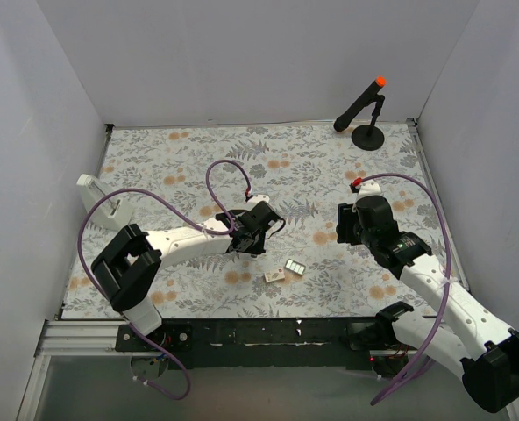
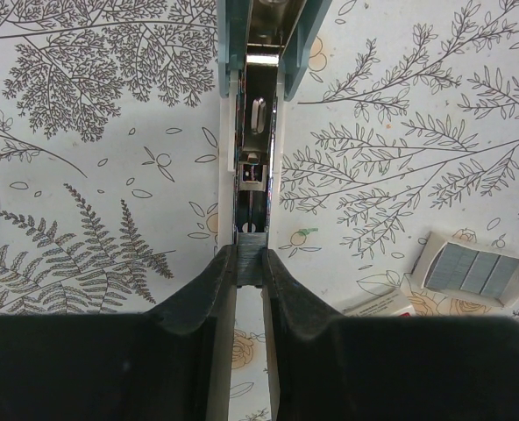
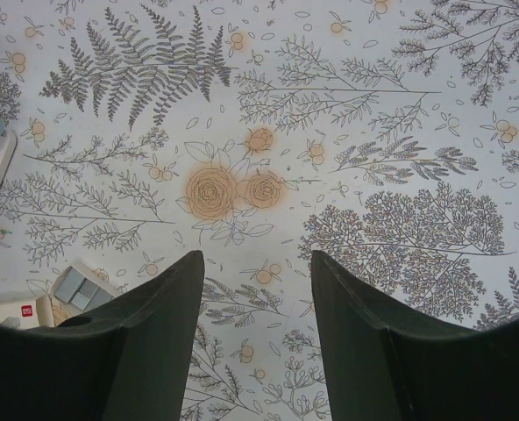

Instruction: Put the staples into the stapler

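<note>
Our left claw (image 2: 249,259) pinches a strip of staples at the open stapler (image 2: 258,123), and our right claw (image 3: 255,259) is spread (nothing in it). Next, we think, the left one must let go of the staples in the stapler.

A tabletop (image 1: 330,167) covered in a print of ferns and orange flowers sits between plain white walls (image 1: 242,53). At its far right corner stands a black round-based stand (image 1: 367,136) holding a tilted, orange-tipped rod (image 1: 361,99). A white bracket (image 1: 97,195) lies at the left edge.
</note>
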You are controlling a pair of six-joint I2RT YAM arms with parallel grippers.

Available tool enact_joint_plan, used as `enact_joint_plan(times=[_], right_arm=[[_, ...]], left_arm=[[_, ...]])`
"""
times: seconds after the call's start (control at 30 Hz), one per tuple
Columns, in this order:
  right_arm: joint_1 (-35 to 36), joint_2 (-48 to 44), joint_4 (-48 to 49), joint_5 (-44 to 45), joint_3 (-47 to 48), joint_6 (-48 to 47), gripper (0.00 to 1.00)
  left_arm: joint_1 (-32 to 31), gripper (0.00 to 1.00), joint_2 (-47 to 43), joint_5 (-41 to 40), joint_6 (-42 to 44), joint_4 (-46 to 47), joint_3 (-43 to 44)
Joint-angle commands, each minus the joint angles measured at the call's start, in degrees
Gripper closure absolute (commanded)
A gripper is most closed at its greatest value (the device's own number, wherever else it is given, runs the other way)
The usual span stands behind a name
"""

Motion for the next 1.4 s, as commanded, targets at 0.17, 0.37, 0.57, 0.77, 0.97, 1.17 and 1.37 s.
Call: enact_joint_plan(times=[0.17,0.37,0.57,0.77,0.97,1.17,1.37], right_arm=[[-0.34,0.24,1.4,-0.5,2.61,0.44,0.4],[-0.34,0.32,1.49,-0.59,2.79,0.44,0.41],[-0.25,0.41,1.49,-0.59,2.96,0.35,0.41],[-0.34,1.2,2.45,-3.74,3.58,-1.13,0.41],[-0.34,4.53,6.76,-16.13,5.6,-4.65,0.41],[-0.34,13.39,8.7,-28.09,12.97,-7.64,0.41],[-0.25,26.75,8.52,-36.7,23.94,-11.42,0.39]], left_arm=[[0.28,0.81,-0.26,0.7,-0.31,-0.26,1.21],[0.37,0.71,-0.43,0.88,-0.14,-0.17,1.3],[0.54,0.68,-0.7,1.06,-0.05,-0.17,1.82],[0.72,0.62,-2.27,0.18,0.21,0.09,2.09],[2.21,0.52,-5.0,-1.5,1.0,2.11,1.21],[3.62,0.22,-10.0,-0.61,2.76,5.79,-2.65],[3.62,0.17,-20.2,2.98,5.04,13.6,-14.68]])
